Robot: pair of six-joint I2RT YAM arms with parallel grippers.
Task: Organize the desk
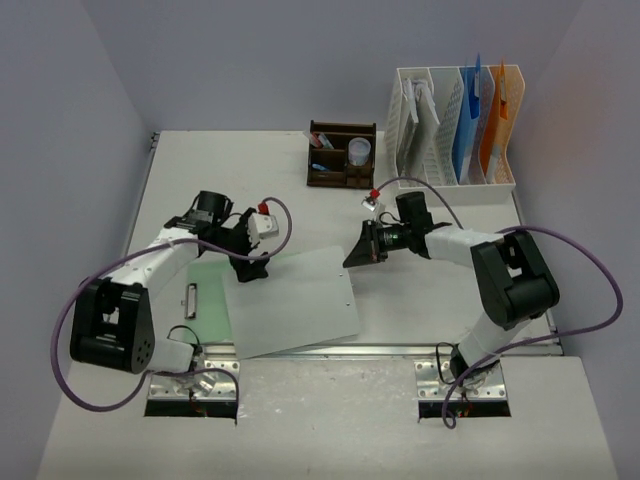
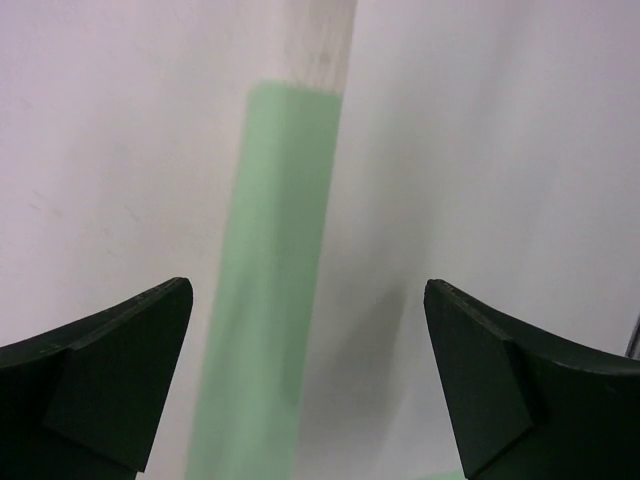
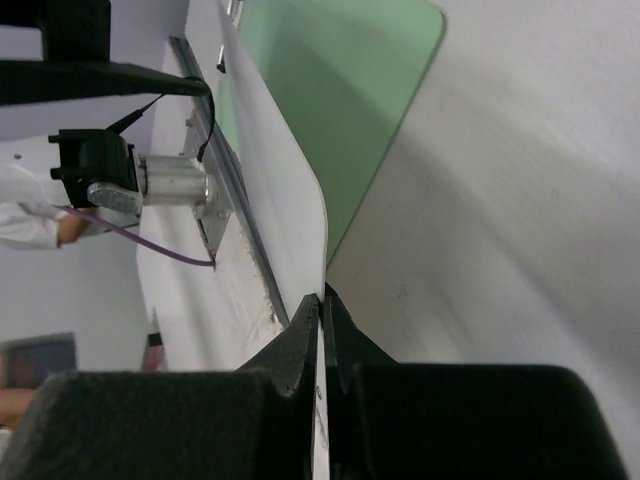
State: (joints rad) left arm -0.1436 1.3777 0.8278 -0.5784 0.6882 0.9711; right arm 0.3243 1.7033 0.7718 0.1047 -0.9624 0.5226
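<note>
- Our left gripper [image 1: 246,262] hovers with its jaws spread wide and nothing between them. It is over the spot where the green clipboard [image 1: 207,290] peeks out from under the white sheet [image 1: 295,300].
- In the left wrist view we see a green strip [image 2: 270,250] running between the two dark fingers [image 2: 120,360], so this gripper is lined up with the board but not touching it, as far as we can tell.
- The desk [image 1: 220,170] spreads under everything. The clipboard and sheet lie at its near edge, just in front of the metal rail [image 1: 330,350].
- Our right gripper [image 1: 360,250] is pinched tight on the right edge of the white sheet. The right wrist view shows the thin edge [image 3: 295,200] caught between the closed fingertips and raised off the green surface [image 3: 340,100].
- To do this step well, we judge the right arm should move the sheet slowly and level, since a thin edge can slip or crease. The left gripper could press the clipboard down so that it does not drag along.
- Farther right and back stand the brown pen organizer [image 1: 340,157] and the white file rack [image 1: 455,125], the likely homes for loose items.
- We can read no brand, label or writing in any view.
</note>
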